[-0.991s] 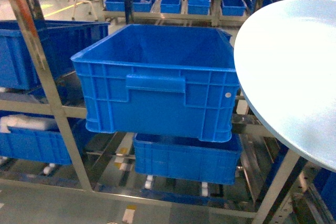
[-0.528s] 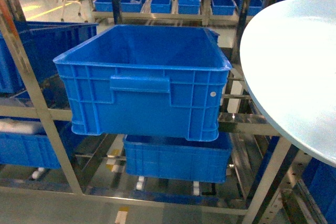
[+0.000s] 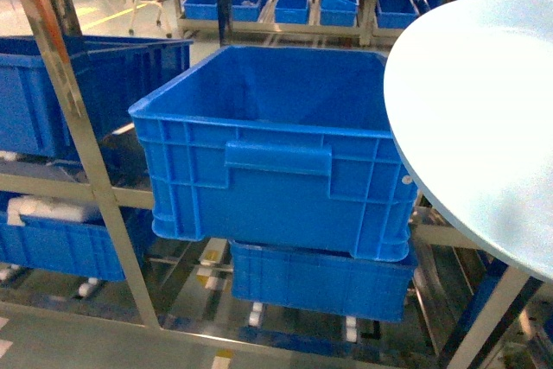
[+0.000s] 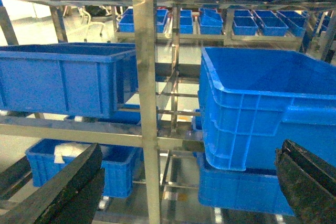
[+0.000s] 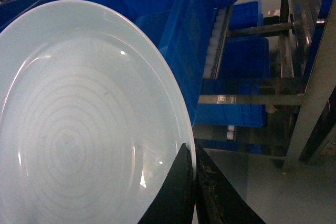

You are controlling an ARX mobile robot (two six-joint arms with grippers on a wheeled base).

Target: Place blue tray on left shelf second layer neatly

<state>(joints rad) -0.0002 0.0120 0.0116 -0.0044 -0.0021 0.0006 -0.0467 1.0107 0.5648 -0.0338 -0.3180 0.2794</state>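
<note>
Shelving behind; only wrist view shows right tool point(image 5: 193, 167) pinching blue tray point(image 5: 79, 124).

Tray point(image 3: 475, 118): right of the big crate point(image 3: 276, 149), in front of the rack point(image 3: 73, 136).
Big crate: above a lower crate point(image 3: 320, 278).
Small bins point(image 3: 294, 2): behind.

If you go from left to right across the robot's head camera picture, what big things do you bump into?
Dark-blue crate on the far-left shelf → shiny steel upright → big dark-blue crate in the middle → pale blue tray at the right edge.
</note>
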